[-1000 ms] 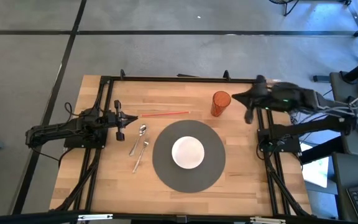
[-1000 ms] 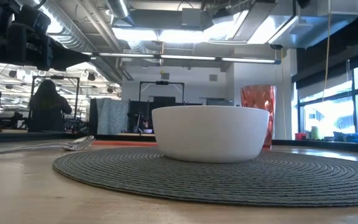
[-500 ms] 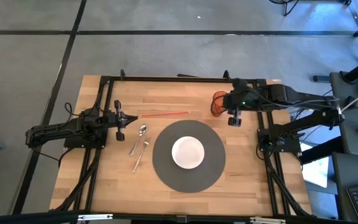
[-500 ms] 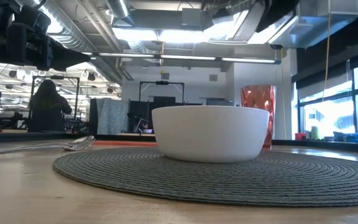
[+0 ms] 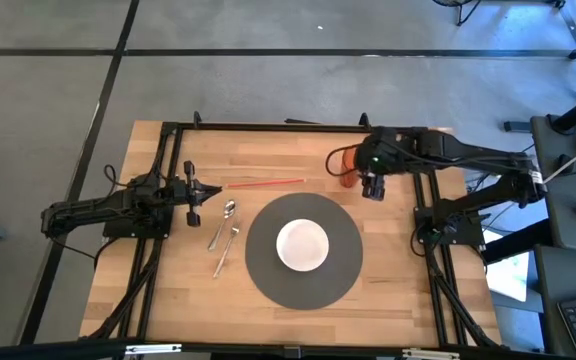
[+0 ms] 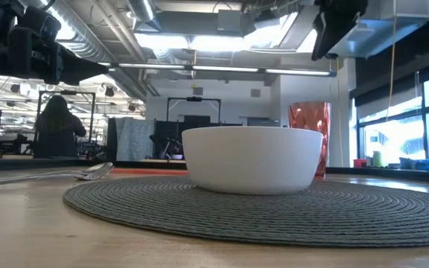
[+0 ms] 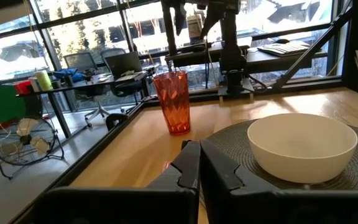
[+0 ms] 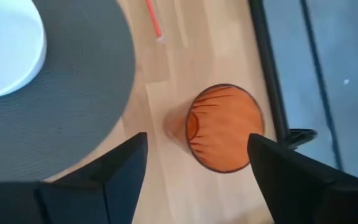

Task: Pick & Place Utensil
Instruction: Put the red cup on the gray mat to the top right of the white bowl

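A spoon [image 5: 230,208] and a fork [image 5: 225,246] lie flat on the wooden table, left of the round grey mat [image 5: 343,270]. A white bowl [image 5: 301,244] stands on that mat. An orange cup [image 8: 224,127] stands upright on the table at the far right of the mat. My right gripper [image 8: 194,180] hangs open above the cup, fingers pointing down, touching nothing; it also shows as my right gripper [image 5: 371,183] from above. My left gripper [image 7: 199,165] is shut and empty, level at the table's left side [image 5: 193,196], near the spoon.
A thin red stick [image 5: 264,183] lies on the table beyond the spoon. Black frame rails [image 5: 268,127] run along the table's far and side edges. Bare wood lies near the front edge, before the mat.
My right gripper has come down and opened and now stands over the orange cup, tipped to point down. The cup, bowl and utensils have stayed where they were.
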You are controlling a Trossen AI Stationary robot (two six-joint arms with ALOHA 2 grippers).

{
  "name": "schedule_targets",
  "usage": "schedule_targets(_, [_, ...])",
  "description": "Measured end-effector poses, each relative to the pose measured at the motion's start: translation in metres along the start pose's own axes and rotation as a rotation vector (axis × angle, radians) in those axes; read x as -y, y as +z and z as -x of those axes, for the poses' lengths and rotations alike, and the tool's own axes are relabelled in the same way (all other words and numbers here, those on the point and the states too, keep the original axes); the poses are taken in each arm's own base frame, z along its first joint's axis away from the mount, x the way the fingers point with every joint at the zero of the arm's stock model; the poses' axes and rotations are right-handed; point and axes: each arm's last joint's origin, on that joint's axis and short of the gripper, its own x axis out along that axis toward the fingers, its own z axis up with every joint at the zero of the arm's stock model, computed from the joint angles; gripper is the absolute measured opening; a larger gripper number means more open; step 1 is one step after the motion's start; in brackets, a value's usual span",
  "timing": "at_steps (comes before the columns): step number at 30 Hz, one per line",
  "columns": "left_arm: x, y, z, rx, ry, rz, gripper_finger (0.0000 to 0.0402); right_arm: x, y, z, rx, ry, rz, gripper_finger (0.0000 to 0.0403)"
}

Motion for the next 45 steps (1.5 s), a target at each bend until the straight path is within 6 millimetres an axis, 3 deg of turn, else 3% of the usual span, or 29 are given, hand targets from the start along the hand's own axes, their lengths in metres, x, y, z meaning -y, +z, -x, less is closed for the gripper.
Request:
schedule_targets(17, [0.000, 0.000, 0.000, 0.000, 0.000, 0.006, 0.0002, 0.028, 0.012, -0.073, -0.225, 0.124, -0.018, 0.0275])
schedule_targets(31, [0.000, 0.000, 0.000, -0.001, 0.000, 0.007, 0.0003, 0.035, 0.013, -0.103, -0.312, 0.171, -0.051, 0.0270])
schedule_targets(37, [0.000, 0.000, 0.000, 0.000, 0.000, 0.007, 0.0001, 0.033, 0.014, -0.114, -0.345, 0.182, -0.030, 0.0214])
schedule_targets(45, [0.000, 0.000, 0.000, 0.000, 0.000, 0.007, 0.0002, 0.032, 0.014, -0.116, -0.348, 0.189, 0.012, 0.0057])
